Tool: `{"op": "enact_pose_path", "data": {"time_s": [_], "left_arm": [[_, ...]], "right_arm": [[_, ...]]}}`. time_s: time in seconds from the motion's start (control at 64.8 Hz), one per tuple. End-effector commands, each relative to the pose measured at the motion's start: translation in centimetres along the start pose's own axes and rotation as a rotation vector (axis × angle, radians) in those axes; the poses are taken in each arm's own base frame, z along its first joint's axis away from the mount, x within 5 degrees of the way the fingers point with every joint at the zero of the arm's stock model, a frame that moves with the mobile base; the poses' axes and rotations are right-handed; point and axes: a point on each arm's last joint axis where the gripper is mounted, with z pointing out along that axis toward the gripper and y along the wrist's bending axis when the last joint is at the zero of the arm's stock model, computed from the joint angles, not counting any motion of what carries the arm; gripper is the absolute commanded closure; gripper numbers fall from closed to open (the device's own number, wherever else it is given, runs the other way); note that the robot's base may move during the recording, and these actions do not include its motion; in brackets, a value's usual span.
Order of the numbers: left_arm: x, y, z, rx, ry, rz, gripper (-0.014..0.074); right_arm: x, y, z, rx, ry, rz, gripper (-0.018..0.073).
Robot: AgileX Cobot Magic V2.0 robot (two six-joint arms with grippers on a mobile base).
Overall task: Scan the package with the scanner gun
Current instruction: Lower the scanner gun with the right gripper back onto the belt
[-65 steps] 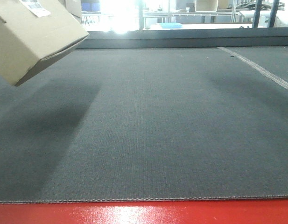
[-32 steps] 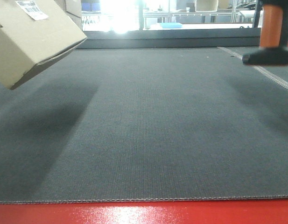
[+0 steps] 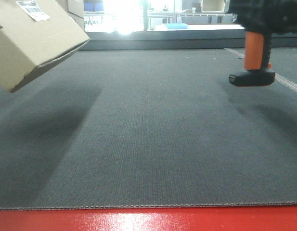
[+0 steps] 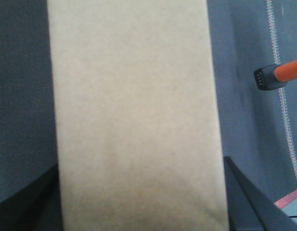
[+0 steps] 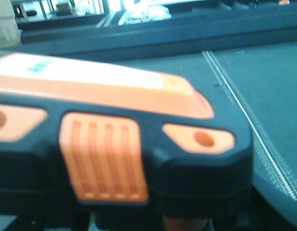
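The package (image 3: 35,45), a plain tan box with a white barcode label (image 3: 32,8) on top, hangs tilted in the air at the upper left. In the left wrist view it (image 4: 131,96) fills the frame, and my left gripper (image 4: 141,197) is shut on it, with one dark finger (image 4: 244,204) on each side. The scanner gun (image 3: 254,50) hangs at the upper right, orange stem down, with its black foot (image 3: 251,78) above the mat. Its head (image 5: 109,144) fills the right wrist view and hides my right gripper, which holds it. Package and scanner are well apart.
A grey woven mat (image 3: 148,134) covers the table, with a red front edge (image 3: 148,220). A stitched seam (image 3: 285,82) runs diagonally at the right. A dark raised ledge (image 3: 187,42) closes the far side, with shelving and bright light behind it.
The scanner gun has come in from the right and moved left and lower over the mat. The package has barely moved.
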Motion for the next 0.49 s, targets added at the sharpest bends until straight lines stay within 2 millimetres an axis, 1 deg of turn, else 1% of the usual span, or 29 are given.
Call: {"op": "enact_pose_path", "data": {"time_s": [0.0, 0.216, 0.478], "left_arm": [[0.0, -0.5, -0.5, 0.017, -0.020, 0.011, 0.0707], [0.0, -0.5, -0.5, 0.017, -0.020, 0.011, 0.0707], [0.0, -0.5, -0.5, 0.017, -0.020, 0.011, 0.0707]], "right_arm": [[-0.4, 0.1, 0.4, -0.019, -0.099, -0.028, 0.0720], [0.8, 0.1, 1.3, -0.012, -0.131, -0.049, 0.0720], [1.3, 0.1, 1.6, -0.009, -0.121, -0.054, 0.0720]]}}
